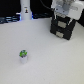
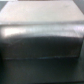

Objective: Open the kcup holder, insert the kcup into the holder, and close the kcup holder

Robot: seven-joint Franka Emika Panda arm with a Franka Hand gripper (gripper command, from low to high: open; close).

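The kcup (image 1: pixel 23 54), a tiny white pod with a green top, stands alone on the white table toward the exterior view's left front. The kcup holder (image 1: pixel 63 30), a black boxy unit with pale marks on its front, sits at the back on the exterior view's right. My gripper (image 1: pixel 63 19) hangs right over the holder's top, and the blur hides how its fingers stand. In the wrist view the holder's glossy black surface (image 2: pixel 42 44) fills most of the picture from very close, and no fingers show there. The drawer looks pushed in.
A white upright object (image 1: pixel 25 11) stands at the back left of the exterior view, in front of a dark band (image 1: pixel 9 20) along the table's far edge. White table (image 1: pixel 50 60) spreads between the kcup and the holder.
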